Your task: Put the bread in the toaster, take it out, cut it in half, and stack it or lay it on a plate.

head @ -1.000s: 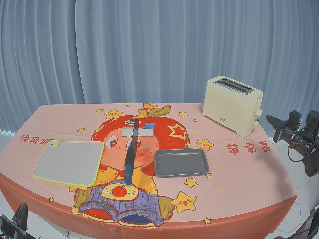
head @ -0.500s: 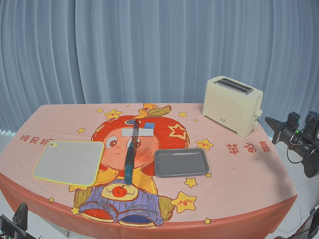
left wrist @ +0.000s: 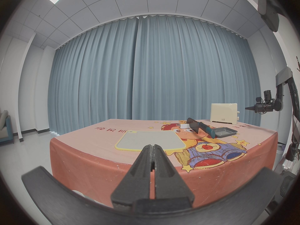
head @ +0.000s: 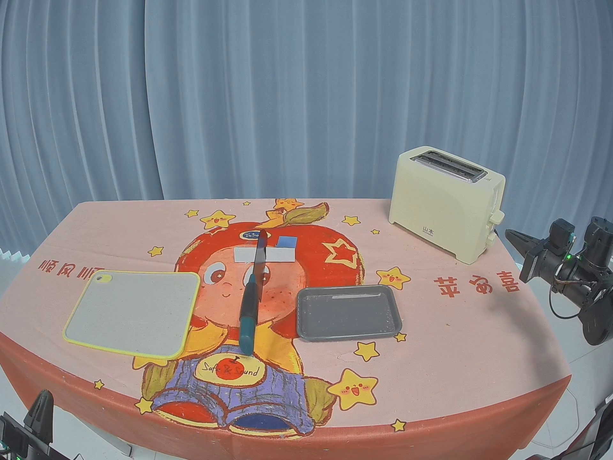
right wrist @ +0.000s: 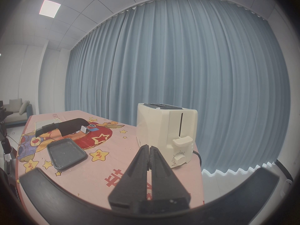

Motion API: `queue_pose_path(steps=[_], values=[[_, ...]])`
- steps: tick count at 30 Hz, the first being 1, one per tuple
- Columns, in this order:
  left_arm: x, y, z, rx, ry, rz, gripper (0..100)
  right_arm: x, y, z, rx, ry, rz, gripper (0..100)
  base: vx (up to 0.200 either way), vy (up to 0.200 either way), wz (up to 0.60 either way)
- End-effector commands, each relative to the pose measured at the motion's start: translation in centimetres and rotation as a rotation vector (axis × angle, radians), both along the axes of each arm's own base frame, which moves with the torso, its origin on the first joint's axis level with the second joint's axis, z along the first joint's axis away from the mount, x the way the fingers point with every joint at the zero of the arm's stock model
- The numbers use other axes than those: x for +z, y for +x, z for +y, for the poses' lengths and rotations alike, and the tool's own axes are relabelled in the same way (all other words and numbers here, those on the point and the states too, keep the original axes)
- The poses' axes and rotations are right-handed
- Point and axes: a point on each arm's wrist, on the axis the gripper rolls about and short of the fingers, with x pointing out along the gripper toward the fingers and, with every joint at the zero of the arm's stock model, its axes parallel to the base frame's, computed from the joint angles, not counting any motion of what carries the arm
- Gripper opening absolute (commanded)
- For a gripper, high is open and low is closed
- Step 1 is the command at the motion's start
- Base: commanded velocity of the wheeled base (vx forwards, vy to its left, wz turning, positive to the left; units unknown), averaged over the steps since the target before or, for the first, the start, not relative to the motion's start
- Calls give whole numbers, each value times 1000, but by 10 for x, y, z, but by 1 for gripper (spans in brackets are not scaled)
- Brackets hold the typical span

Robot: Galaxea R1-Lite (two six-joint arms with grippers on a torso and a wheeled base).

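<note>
I'm holding my left gripper clenched and empty off the table's near edge; cutting and plating are not yet done. The knife is lying handle toward me, blade pointing away, between cutting board and plate. Farther right, my right gripper, also clenched, is pointing at the toaster's lever end; whether bread is sitting inside I cannot tell.

The toaster had a smooth cream plastic shell with a faint sheen. The plate looked matt dark grey, the cutting board matt pale plastic with a yellow rim. Printed cloth covered the table; the curtain was pleated blue fabric.
</note>
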Motion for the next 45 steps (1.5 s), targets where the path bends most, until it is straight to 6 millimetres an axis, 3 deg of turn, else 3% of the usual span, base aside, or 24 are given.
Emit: queue_pose_path(steps=[1,45], values=[[-5,1,0,1,-1,18,0,0,0,0,2,0,0,0,0,0,0],[-5,1,0,1,1,19,0,-2,-1,0,-1,0,9,0,0,0,0]])
